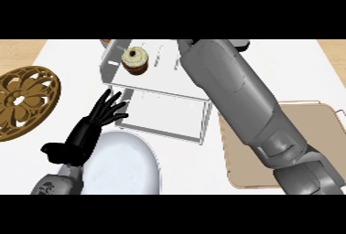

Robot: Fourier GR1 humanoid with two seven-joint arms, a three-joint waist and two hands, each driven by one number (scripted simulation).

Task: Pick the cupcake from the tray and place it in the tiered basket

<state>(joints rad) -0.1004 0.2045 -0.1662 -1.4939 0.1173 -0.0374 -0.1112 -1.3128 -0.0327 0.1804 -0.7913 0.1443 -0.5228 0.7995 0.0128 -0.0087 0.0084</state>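
1. While no brand, label or legible writing appears on any item, the items are identified below by shape and colour.
2. A brown cupcake with pale swirled frosting point(135, 60) sits in the upper level of the clear, white-framed tiered basket point(162, 119), near the basket's far left corner.
3. The right grey forearm point(250, 105) extends diagonally from the lower right toward the top of the basket. The right hand is hidden beyond the forearm, so the state of its fingers cannot be told, nor its position relative to the cupcake.
4. The black left hand point(91, 130) rests at the lower left, fingers straight and spread, fingertips just beside the basket's left edge. The cupcake lies well beyond these fingertips, apart from them.
5. A flat tan rectangular tray point(324, 132) lies at the right, partly covered by the right forearm.
6. A round white plate point(128, 164) lies just to the lower right of the left hand.
7. A round carved wooden trivet point(27, 103) lies at the left edge of the white counter point(67, 55).
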